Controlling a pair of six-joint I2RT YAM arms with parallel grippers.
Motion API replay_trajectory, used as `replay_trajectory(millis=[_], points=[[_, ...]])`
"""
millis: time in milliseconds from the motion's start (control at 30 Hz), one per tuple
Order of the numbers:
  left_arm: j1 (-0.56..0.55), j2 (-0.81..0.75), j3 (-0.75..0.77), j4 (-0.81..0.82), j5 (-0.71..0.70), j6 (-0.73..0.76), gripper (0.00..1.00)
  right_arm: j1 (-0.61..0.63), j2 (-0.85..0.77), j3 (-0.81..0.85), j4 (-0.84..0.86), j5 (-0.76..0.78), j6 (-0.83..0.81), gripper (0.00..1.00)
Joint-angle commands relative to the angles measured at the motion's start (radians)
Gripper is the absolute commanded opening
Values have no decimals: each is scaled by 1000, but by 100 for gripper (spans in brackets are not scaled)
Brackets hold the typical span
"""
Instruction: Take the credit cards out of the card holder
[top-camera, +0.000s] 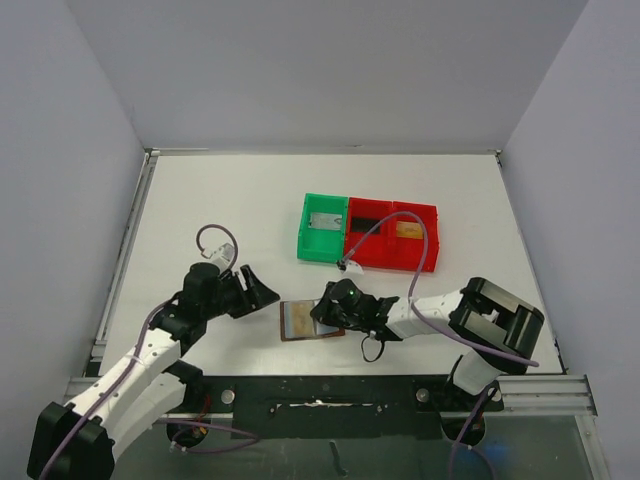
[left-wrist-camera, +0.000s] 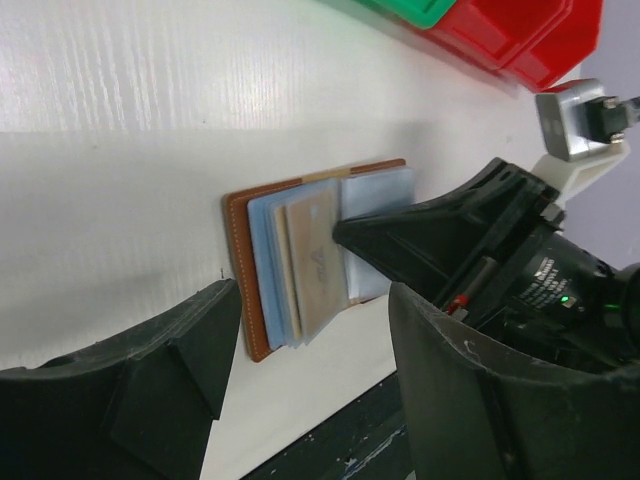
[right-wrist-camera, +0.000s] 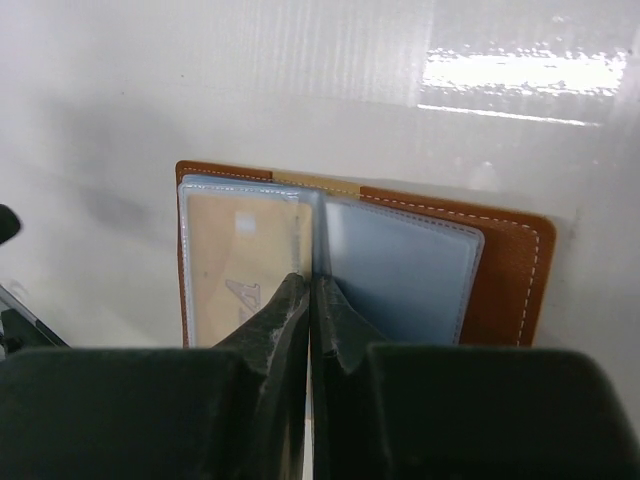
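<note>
I see right fingers (right-wrist-camera: 282, 322) pressed together at the card holder (right-wrist-camera: 505, 270) fold, left fingers (left-wrist-camera: 190, 345) spread beside it; unpinned, it may slide.

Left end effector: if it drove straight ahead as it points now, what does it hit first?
Most likely the open card holder, at its near brown edge; depth is hard to judge.

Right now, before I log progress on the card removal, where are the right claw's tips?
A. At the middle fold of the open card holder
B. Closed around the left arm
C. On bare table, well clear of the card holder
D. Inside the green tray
A: in the right wrist view, the right claw has its tips pressed together right at the centre fold of the card holder, which lies open on the table.
</note>
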Motion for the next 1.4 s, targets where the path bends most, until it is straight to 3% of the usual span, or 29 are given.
replay_trajectory(millis=[0,100,233,333,500,800,1033,1367], points=[[-49,102,-18,178,19,-12,59,-4,-17,-80,-60,80,87,0],[-88,153,-5,205,32,-10,57,-4,-39,-97,-50,84,89,3],[-121,116,-2,163,-105,-29,59,8,-73,22,-162,124,-39,24],[-120,59,10,88,-222,-37,61,30,-50,163,-384,211,-83,40],[-118,-63,50,-40,-351,-37,66,49,-12,282,-503,243,-131,54],[-118,-182,30,-94,-352,-43,68,83,98,428,-577,203,-221,63],[-117,-137,75,-127,-328,-16,68,97,134,446,-570,187,-213,73],[-118,-95,80,-104,-297,2,68,103,156,395,-551,181,-175,77]])
